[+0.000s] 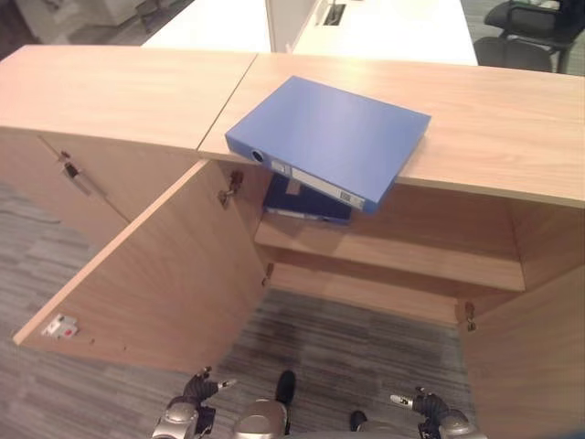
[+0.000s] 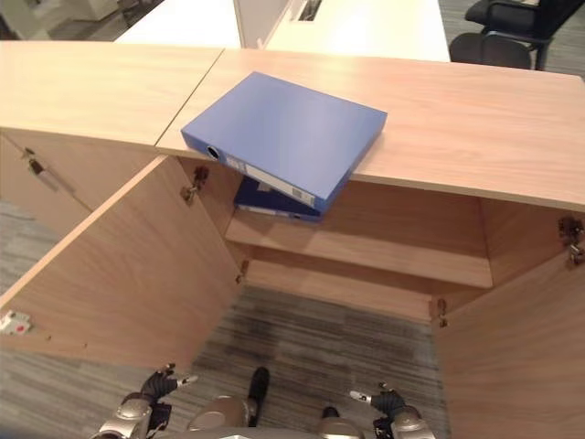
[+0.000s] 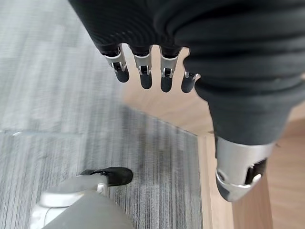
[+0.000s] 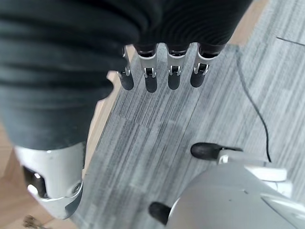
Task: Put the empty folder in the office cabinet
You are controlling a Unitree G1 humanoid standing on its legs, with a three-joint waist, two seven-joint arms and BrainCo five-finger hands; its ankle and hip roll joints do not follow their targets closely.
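Observation:
A blue folder (image 1: pixel 334 137) lies flat on the wooden top of the office cabinet (image 1: pixel 494 119), its spine corner jutting over the front edge above the open compartment. A second blue folder (image 1: pixel 306 203) lies on the shelf (image 1: pixel 393 251) inside, just below it. My left hand (image 1: pixel 187 407) hangs low near the floor at the bottom left, fingers (image 3: pixel 143 71) straight and holding nothing. My right hand (image 1: pixel 430 412) hangs at the bottom right, its fingers (image 4: pixel 162 71) relaxed and empty too. Both hands are far below the folder.
The cabinet's left door (image 1: pixel 155 274) swings wide open toward me, and the right door (image 1: pixel 539 357) stands open as well. Grey carpet (image 1: pixel 347 347) lies in front of the cabinet. White desks (image 1: pixel 384 27) and a black office chair (image 1: pixel 535 27) stand behind it.

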